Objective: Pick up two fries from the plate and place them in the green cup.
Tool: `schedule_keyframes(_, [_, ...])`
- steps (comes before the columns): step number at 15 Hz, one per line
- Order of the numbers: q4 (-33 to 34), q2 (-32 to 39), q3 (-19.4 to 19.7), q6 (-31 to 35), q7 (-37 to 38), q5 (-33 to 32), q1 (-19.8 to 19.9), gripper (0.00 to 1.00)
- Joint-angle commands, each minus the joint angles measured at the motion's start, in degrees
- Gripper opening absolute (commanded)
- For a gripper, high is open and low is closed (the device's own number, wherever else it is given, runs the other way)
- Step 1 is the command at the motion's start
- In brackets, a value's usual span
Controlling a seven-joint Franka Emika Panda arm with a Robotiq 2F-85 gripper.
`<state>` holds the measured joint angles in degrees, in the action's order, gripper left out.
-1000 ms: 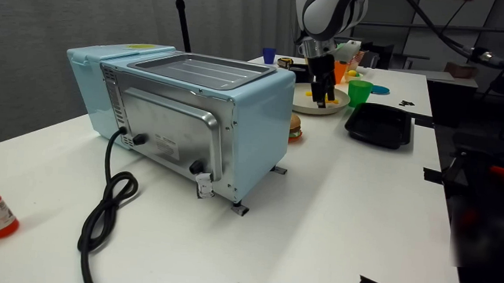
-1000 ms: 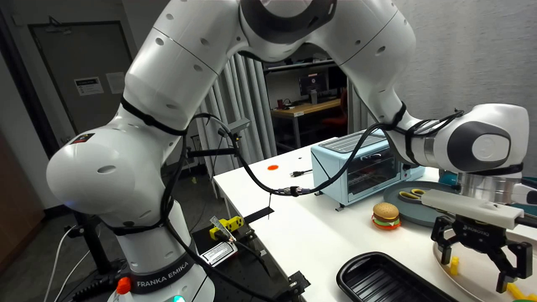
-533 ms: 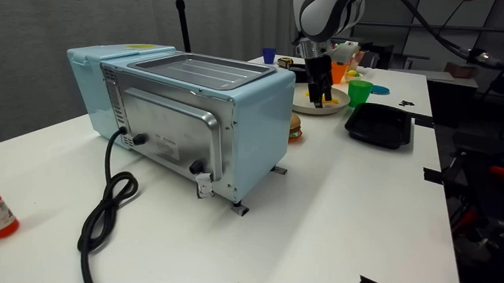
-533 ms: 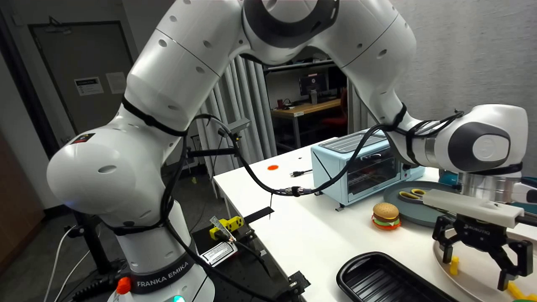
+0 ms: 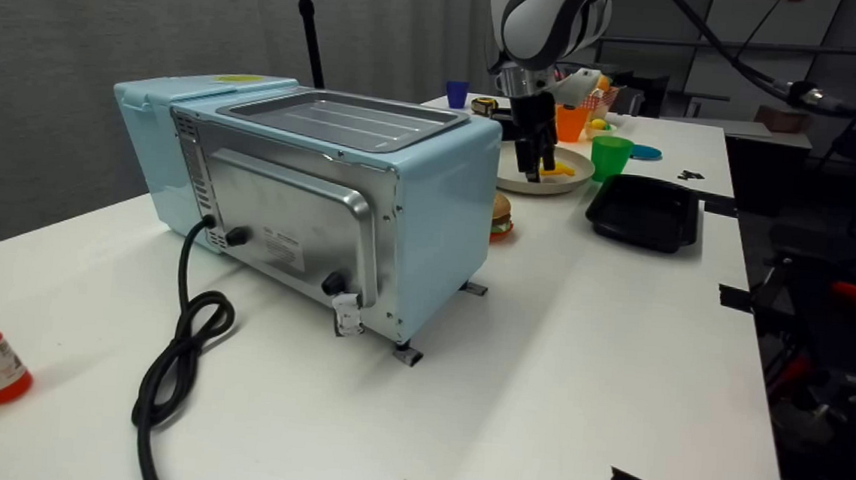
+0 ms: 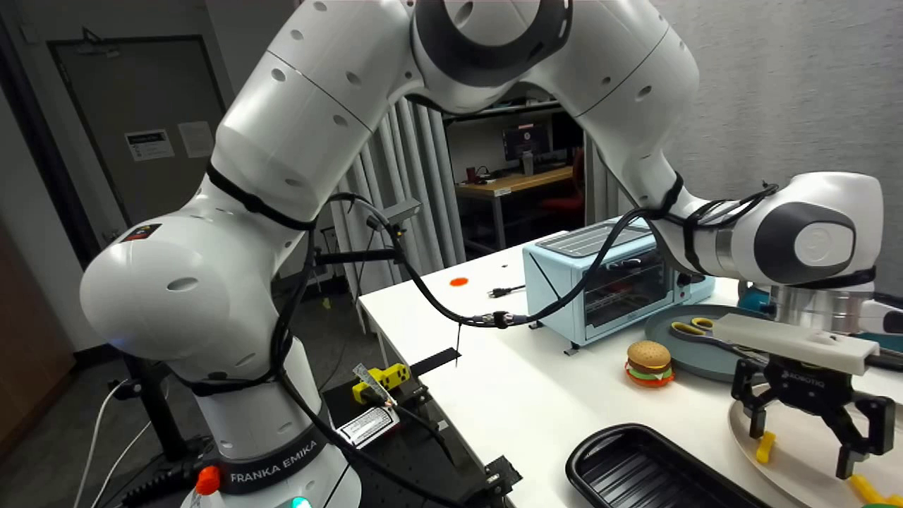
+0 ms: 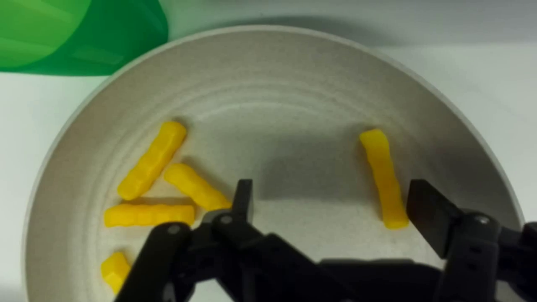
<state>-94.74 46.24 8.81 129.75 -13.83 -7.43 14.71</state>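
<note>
Several yellow fries lie on the whitish plate (image 7: 272, 63), also in both exterior views (image 5: 579, 177) (image 6: 804, 483). A lone fry (image 7: 385, 180) lies at the plate's right in the wrist view; others are grouped at the left. My gripper (image 7: 331, 188) is open and empty, low over the plate. The lone fry lies between the fingers, close beside the right finger; its lower end may touch that finger. The left finger is beside the group. The green cup (image 7: 126, 37) stands just past the plate's rim at upper left, also in an exterior view (image 5: 611, 159).
A black tray (image 5: 648, 210) lies near the green cup. A toy burger (image 6: 649, 365), a grey plate (image 6: 705, 363) with scissors and a light blue toaster oven (image 6: 600, 282) stand further along the table. An orange cup (image 5: 572, 123) stands behind the gripper.
My open gripper has shifted slightly across the plate, leftward in an exterior view, and a little up in the picture elsewhere. The lone fry looks slightly more slanted.
</note>
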Motion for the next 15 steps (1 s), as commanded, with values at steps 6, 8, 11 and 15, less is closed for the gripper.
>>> schedule_keyframes(6, [1.4, 1.6, 0.5, -0.5, 1.9, -0.5, 0.0, 0.54])
schedule_keyframes(8, [1.5, 1.5, 0.5, -0.5, 1.9, -0.5, 0.1, 0.38])
schedule_keyframes(11, [2.1, 1.5, 0.9, -0.9, 2.0, -0.4, 0.2, 0.17])
schedule_keyframes(15, [2.7, 1.5, 1.0, -1.4, 2.5, 0.0, 0.4, 0.03])
